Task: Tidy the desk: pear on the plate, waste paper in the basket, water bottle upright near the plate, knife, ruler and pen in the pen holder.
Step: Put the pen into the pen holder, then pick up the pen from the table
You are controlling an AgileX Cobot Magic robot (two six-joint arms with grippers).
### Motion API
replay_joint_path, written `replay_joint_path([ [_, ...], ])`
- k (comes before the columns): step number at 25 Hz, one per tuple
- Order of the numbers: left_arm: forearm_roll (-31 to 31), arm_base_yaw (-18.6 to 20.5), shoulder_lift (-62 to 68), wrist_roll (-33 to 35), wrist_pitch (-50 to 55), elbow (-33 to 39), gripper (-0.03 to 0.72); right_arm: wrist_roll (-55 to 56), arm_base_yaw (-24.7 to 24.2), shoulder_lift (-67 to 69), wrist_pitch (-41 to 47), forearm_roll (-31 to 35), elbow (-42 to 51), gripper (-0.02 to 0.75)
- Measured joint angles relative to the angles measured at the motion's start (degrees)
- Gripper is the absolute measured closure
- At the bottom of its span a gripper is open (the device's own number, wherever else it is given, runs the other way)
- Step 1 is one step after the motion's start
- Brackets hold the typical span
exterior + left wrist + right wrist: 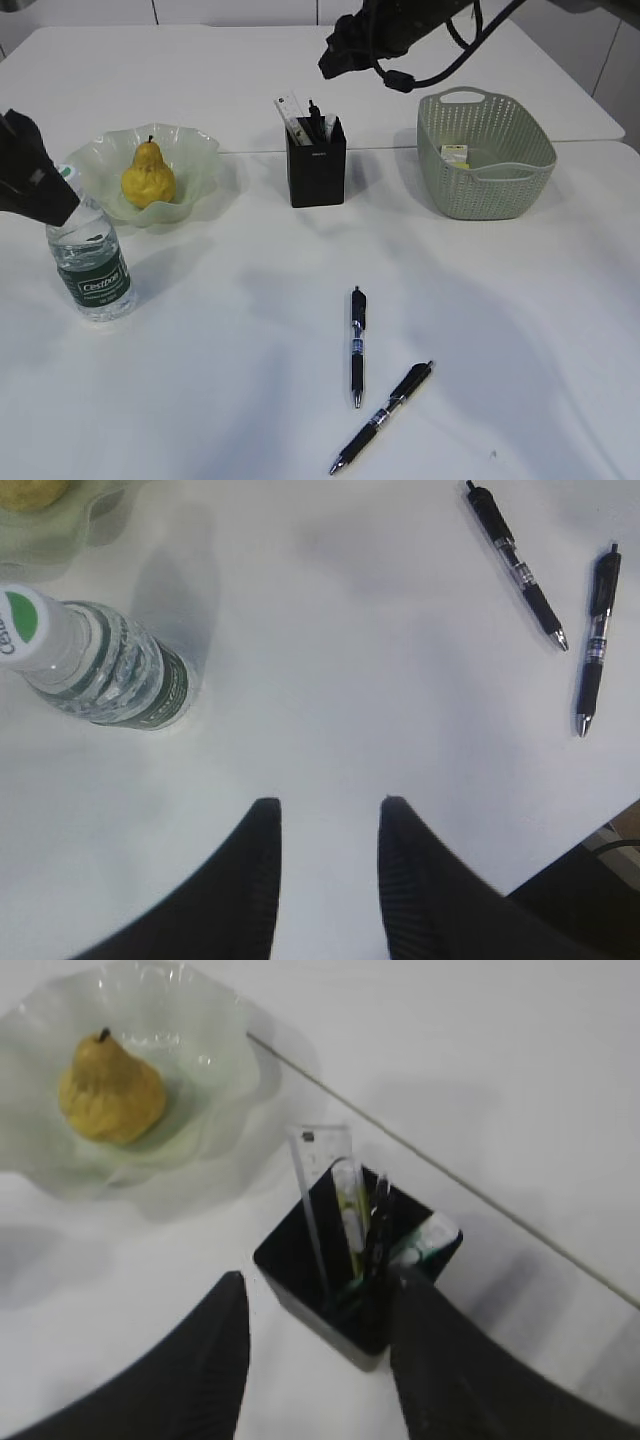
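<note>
Both my grippers, left (325, 815) and right (315, 1290), hang empty with jaws apart, bare desk (200, 400) around two pens (357, 345), basket (485, 150) contents half hidden

Glossy translucent glass plate (195, 150), clear plastic water bottle (92, 262), perforated matt plastic basket (490, 180), smooth white tabletop (500, 330).
</note>
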Motion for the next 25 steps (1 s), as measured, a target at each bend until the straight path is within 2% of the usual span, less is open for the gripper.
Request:
replay_joint_path([
  [2, -0.1, 0.0, 0.0, 0.0, -0.1, 0.0, 0.462, 0.2, 0.0, -0.3, 1.8, -1.0, -0.1, 0.365],
  [3, -0.1, 0.0, 0.0, 0.0, -0.1, 0.0, 0.462, 0.8, 0.0, -1.2, 6.4, -2.9, -0.1, 0.365],
  [6, -0.1, 0.0, 0.0, 0.0, -0.1, 0.0, 0.462, 2.7, 0.0, -2.0, 12.6, -5.2, -0.1, 0.365],
  [8, -0.1, 0.0, 0.0, 0.0, -0.2, 0.0, 0.462, 4.3, 0.0, -2.2, 13.9, -6.7, -0.1, 0.365],
  [16, -0.5, 0.0, 0.0, 0.0, -0.6, 0.0, 0.462, 12.3, 0.0, -3.5, 15.0, -14.5, -0.1, 0.365],
  [21, -0.7, 0.0, 0.0, 0.0, -0.6, 0.0, 0.462, 12.8, 0.0, -3.9, 15.0, -14.7, -0.1, 0.365],
  [22, -0.7, 0.0, 0.0, 0.0, -0.6, 0.0, 0.462, 16.8, 0.0, -7.5, 15.1, -14.8, -0.1, 0.365],
  [25, -0.7, 0.0, 0.0, 0.0, -0.6, 0.0, 0.462, 18.1, 0.0, -9.4, 15.1, -14.8, -0.1, 0.366],
])
